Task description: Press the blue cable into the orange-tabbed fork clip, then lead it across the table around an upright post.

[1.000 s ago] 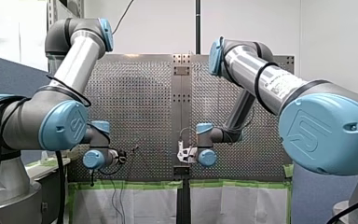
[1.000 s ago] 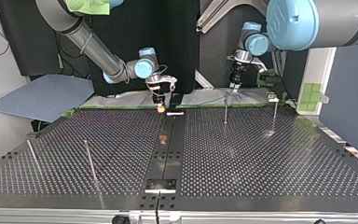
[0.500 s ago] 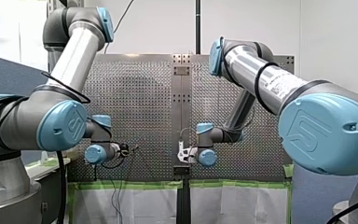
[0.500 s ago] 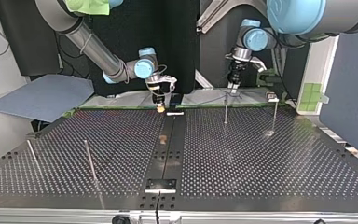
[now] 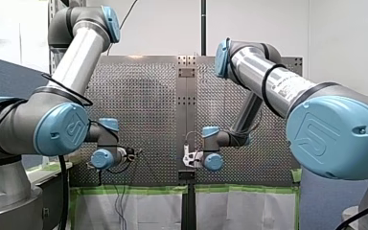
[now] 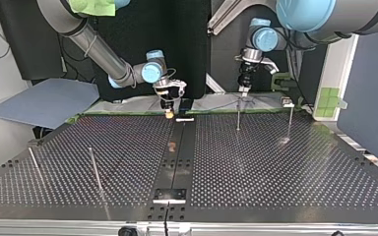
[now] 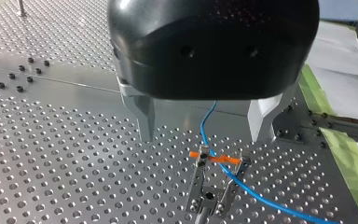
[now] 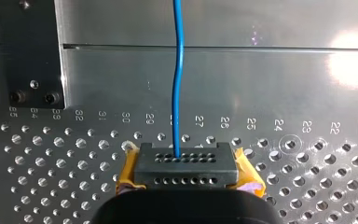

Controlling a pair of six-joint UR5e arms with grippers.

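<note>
While the left gripper point(image 7: 203, 136) hangs directly over the fork clip point(image 7: 213, 189), metal fingers spread wide and empty, the blue cable point(image 7: 202, 128) runs between them and across the orange tab point(image 7: 219, 159); whether it is seated cannot be told. Right gripper point(image 8: 186, 170): yellow pads closed on the cable, which leads straight ahead. Nearest upright post point(image 6: 238, 117): right of centre, top view.

My left gripper point(image 5: 130, 154) and my right gripper point(image 5: 187, 158) (paler) overhang the table point(image 5: 143, 105).
</note>
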